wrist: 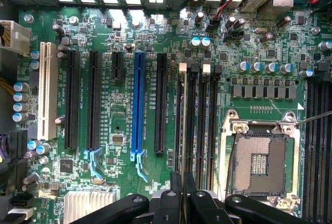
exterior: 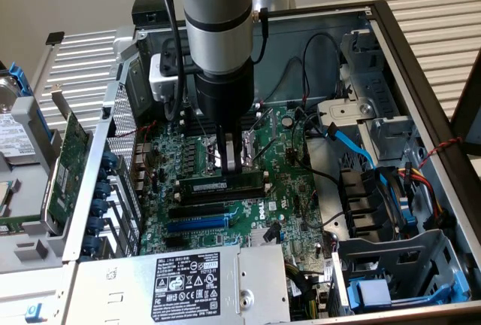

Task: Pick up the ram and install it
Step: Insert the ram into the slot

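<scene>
The ram [exterior: 207,186] is a narrow green stick with a white label. It stands on edge along a black memory slot on the motherboard [exterior: 285,197], inside the open computer case. My gripper [exterior: 231,165] comes straight down onto the stick's top edge, fingers pressed together around it. In the wrist view the ram [wrist: 182,125] shows edge-on as a thin line in the slot nearest the long black card slots. That line runs between my shut gripper [wrist: 182,185] fingers. The neighbouring memory slots [wrist: 201,120] hold nothing.
The bare processor socket [wrist: 259,162] lies right beside the memory slots. A blue card slot [wrist: 138,105] and black ones lie on the other side. The power supply [exterior: 203,283] sits at the front, and cables and a drive cage [exterior: 391,212] on the exterior view's right. A green expansion card [exterior: 71,159] leans outside the case on that view's left.
</scene>
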